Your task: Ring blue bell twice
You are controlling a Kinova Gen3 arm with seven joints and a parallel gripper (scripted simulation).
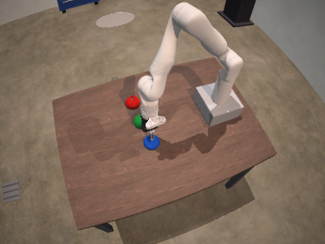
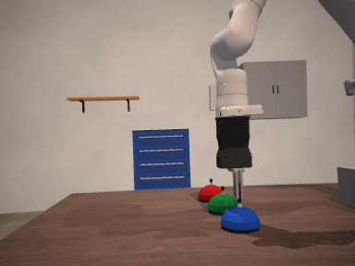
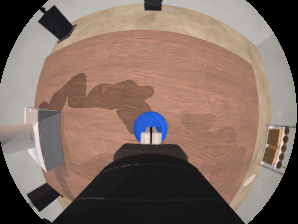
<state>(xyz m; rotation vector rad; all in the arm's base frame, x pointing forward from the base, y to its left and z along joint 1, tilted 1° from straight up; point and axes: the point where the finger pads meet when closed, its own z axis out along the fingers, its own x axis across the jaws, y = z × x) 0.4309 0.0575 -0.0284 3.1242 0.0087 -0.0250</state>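
The blue bell (image 1: 151, 143) (image 2: 240, 219) (image 3: 150, 124) sits on the wooden table (image 1: 106, 169), nearest the front of a row of three bells. My gripper (image 1: 151, 136) (image 2: 238, 199) (image 3: 150, 132) is shut with nothing between the fingers. It points straight down and its tips rest on the top of the blue bell, where the button is; the button itself is hidden under the fingers. The green bell (image 1: 138, 121) (image 2: 222, 202) and the red bell (image 1: 132, 102) (image 2: 209, 192) stand behind it, each with its small black button showing.
The arm's grey base block (image 1: 217, 104) stands on the right part of the table. A blue drawer cabinet (image 2: 161, 159) and a wall shelf (image 2: 103, 98) are behind the table.
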